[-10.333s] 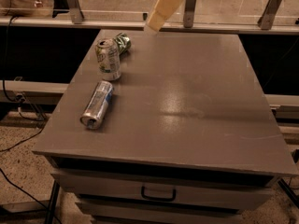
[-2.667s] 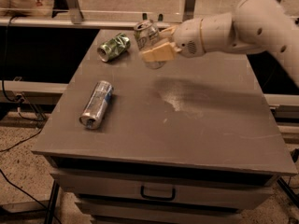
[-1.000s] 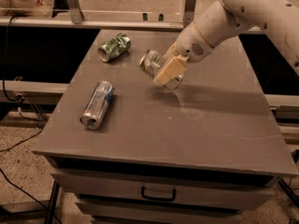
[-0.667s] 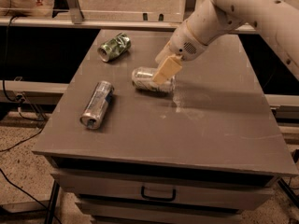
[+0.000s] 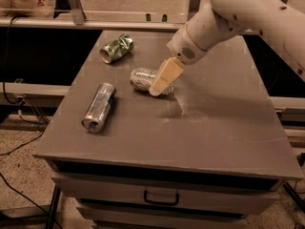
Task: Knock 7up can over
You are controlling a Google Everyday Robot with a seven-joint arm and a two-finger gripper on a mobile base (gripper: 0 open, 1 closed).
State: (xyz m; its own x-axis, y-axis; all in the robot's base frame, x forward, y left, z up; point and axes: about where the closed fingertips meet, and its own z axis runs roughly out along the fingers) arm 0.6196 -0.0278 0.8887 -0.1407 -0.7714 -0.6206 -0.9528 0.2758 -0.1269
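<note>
The 7up can (image 5: 142, 79), pale silvery with green markings, lies on its side near the middle of the grey table (image 5: 214, 123), its top end facing left. My gripper (image 5: 164, 78) reaches down from the upper right on the white arm, and its tan fingers lie over the can's right half, hiding that part of it.
A slim silver-and-blue can (image 5: 98, 107) lies on its side at the table's left. A crumpled dark green can (image 5: 116, 48) lies at the back left. A drawer handle (image 5: 161, 198) is below the front edge. A rail runs behind the table.
The 7up can stood upright at the back left, was carried toward the middle, and has come down onto its side on the table. My gripper lowered with it.
</note>
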